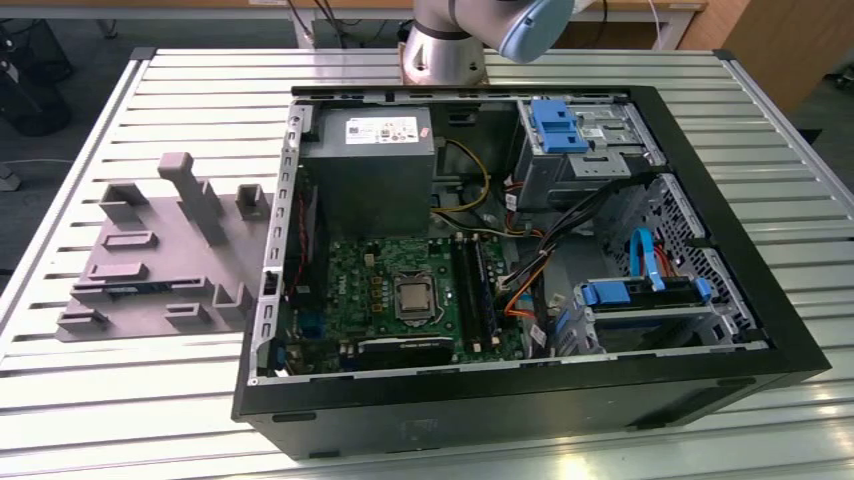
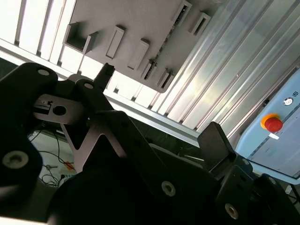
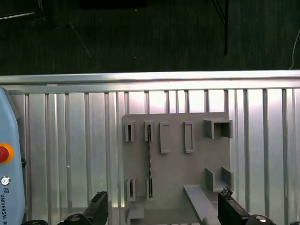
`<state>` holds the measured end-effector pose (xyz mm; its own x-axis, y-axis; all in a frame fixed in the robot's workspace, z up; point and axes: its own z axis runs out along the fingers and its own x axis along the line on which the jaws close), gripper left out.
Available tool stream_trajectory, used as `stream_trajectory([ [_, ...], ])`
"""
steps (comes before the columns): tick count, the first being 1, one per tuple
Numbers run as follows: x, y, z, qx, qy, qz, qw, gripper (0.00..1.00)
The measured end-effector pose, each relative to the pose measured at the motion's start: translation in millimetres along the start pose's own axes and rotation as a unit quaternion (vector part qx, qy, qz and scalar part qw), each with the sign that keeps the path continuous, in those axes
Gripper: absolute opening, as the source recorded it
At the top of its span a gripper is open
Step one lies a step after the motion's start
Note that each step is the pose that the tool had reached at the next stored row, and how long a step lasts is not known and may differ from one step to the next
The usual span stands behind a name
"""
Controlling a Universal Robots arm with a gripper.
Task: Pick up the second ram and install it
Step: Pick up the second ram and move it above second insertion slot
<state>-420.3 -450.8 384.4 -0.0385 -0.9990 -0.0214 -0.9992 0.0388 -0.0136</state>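
Observation:
The second ram (image 3: 149, 160) is a thin dark stick standing on edge in two grey holder blocks on the grey holder plate (image 3: 176, 164). In the exterior view the second ram (image 1: 134, 290) lies low at the plate's left side. My gripper (image 3: 164, 208) hangs high above the plate, open, with nothing between its black fingers (image 3: 97, 209). In the second wrist view the gripper (image 2: 161, 106) has its fingertips (image 2: 107, 71) spread wide, and the second ram (image 2: 165, 41) is a dark line on the plate. The black memory slots (image 1: 470, 285) lie on the motherboard inside the open computer case (image 1: 534, 400).
The grey power supply (image 1: 371, 165), blue drive cages (image 1: 558, 125) and loose cables (image 1: 534, 270) crowd the case. Tall grey blocks (image 1: 198, 195) rise from the holder plate. A pendant with a red button (image 3: 4, 153) lies beside the plate on the slatted metal table (image 1: 174, 390).

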Motion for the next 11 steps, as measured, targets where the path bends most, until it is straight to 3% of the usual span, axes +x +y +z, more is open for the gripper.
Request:
stream_trajectory([
  [11,0.0,0.0,2.1,0.0,-0.0003,0.0,1.0,0.99],
])
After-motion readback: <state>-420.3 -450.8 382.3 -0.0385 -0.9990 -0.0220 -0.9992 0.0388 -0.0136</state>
